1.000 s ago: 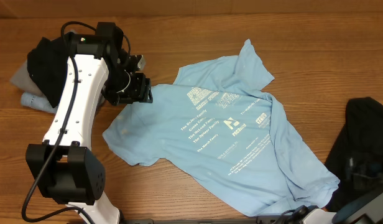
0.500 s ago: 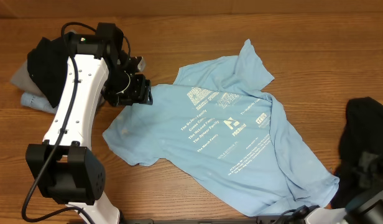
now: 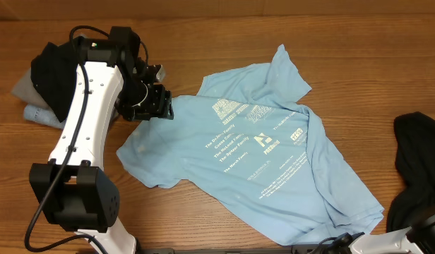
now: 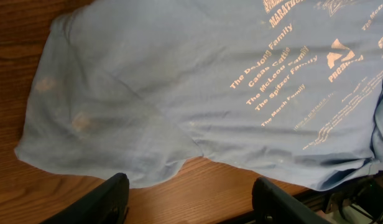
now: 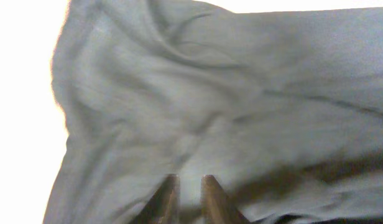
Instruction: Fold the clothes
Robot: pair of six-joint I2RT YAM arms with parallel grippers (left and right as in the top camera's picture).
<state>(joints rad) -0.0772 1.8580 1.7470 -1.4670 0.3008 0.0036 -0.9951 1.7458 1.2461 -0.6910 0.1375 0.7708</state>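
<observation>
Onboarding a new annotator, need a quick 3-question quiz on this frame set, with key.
1. True or false: the left gripper is shut on the light blue T-shirt.
2. The light blue T-shirt lies: A) folded in half; B) spread mostly flat, print side up; C) bunched in a pile.
3. What lies at the right edge of the overhead view, beside the T-shirt's lower corner?

Key
1. False: its fingers stand wide apart with nothing between them.
2. B
3. A black garment, crumpled.
</observation>
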